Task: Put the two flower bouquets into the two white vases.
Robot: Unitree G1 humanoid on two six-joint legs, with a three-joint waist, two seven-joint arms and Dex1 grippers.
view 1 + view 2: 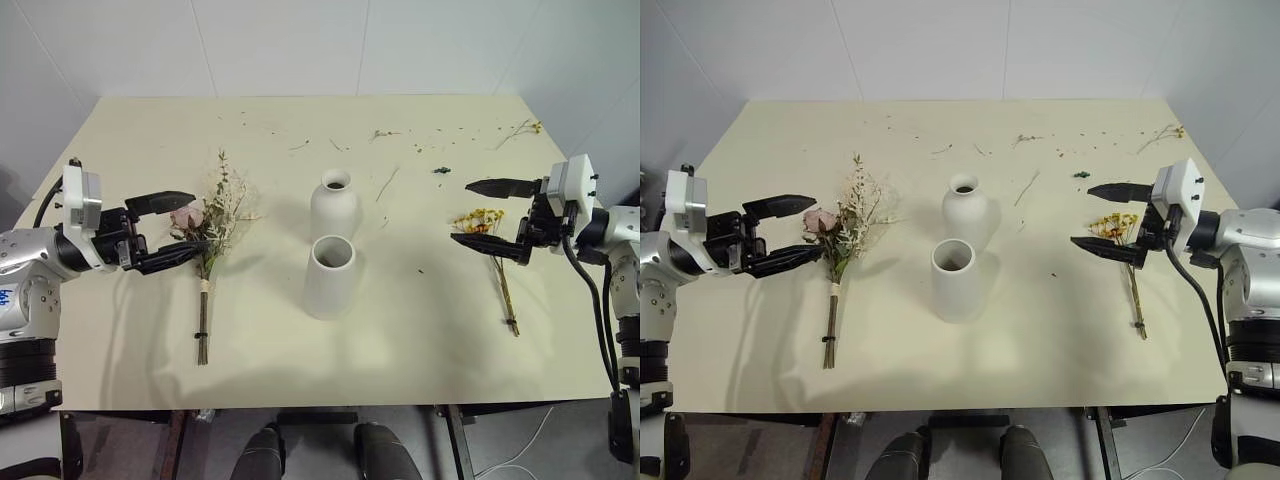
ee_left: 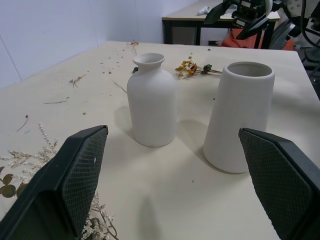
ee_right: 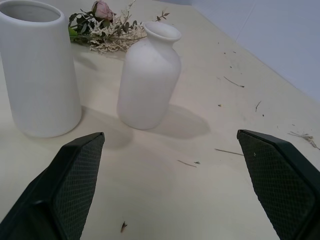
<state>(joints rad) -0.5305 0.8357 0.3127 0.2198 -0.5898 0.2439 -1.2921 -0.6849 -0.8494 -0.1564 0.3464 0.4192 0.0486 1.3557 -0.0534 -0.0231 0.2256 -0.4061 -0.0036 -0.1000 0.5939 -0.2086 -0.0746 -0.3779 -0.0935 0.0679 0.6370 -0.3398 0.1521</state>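
Left gripper (image 1: 172,229) wide open beside the rose bouquet (image 1: 208,240), right gripper (image 1: 492,211) wide open over the yellow sprig (image 1: 492,250) — both flat on the table (image 1: 120,330). Light, brittle; best pinched at the stems. Matte bottle vase (image 1: 334,204) and tapered vase (image 1: 330,276) stand centre — probably tippy.

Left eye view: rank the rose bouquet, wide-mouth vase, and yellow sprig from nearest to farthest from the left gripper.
1. Rose bouquet, right beside the left gripper.
2. Wide-mouth vase, table centre.
3. Yellow sprig, far side, by the right gripper.
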